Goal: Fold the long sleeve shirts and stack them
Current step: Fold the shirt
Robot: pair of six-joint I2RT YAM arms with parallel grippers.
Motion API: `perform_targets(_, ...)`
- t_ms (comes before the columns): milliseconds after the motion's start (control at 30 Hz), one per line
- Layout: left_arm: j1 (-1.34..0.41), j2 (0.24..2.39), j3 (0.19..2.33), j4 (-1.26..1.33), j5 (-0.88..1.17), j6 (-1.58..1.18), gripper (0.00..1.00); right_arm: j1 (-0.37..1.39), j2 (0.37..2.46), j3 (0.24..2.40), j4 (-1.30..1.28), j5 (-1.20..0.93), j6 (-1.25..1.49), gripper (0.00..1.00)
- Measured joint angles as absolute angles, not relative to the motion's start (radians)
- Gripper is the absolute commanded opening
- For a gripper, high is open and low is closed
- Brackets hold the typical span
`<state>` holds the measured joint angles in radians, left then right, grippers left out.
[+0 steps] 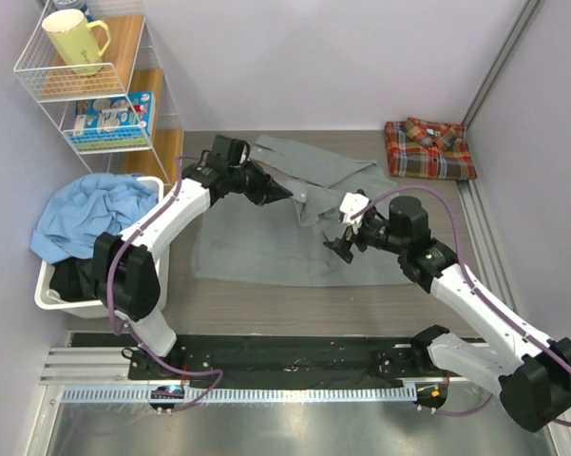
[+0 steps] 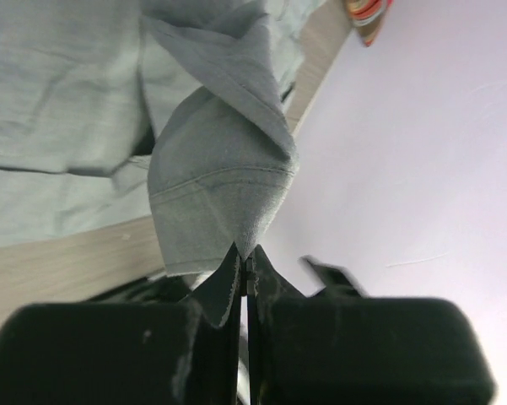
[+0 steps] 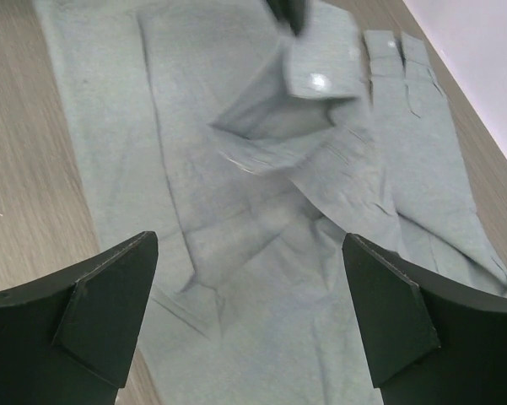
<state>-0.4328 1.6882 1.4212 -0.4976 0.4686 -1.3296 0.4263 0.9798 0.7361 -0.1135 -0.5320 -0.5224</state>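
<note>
The grey long sleeve shirt (image 1: 256, 249) lies spread over the middle of the table. My left gripper (image 1: 285, 195) is shut on a fold of it near its far edge, and the cloth (image 2: 219, 177) hangs bunched from the pinched hem at the closed tips (image 2: 246, 260). My right gripper (image 1: 339, 247) hovers open over the shirt's right side, with creased grey cloth (image 3: 261, 287) between its wide-set fingers (image 3: 110, 295). In the right wrist view, the lifted fold shows a pale button (image 3: 320, 81). The plaid long sleeve shirt (image 1: 428, 149) lies folded at the back right corner.
A white basket (image 1: 49, 290) holding blue cloth (image 1: 93, 214) stands at the left edge. Above it a wire rack (image 1: 123, 114) carries a yellow mug (image 1: 76, 40) and a box. Walls close in the back and the right side.
</note>
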Motion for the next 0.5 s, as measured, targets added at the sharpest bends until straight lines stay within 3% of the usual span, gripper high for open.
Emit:
perform_targets(233, -0.437, 1.701, 1.505, -0.481, 0.469, -1.446, 0.0, 0.642, 1.102, 0.701, 0.046, -0.355, -0.455, 0.91)
perform_targets(400, -0.437, 1.701, 1.498, -0.476, 0.473, -1.483, 0.0, 0.657, 1.301, 0.739, 0.155, -0.216, -0.391, 0.84)
perform_targets(500, -0.437, 1.701, 1.48, -0.471, 0.474, -1.489, 0.0, 0.657, 1.36, 0.772, 0.203, -0.142, -0.36, 0.61)
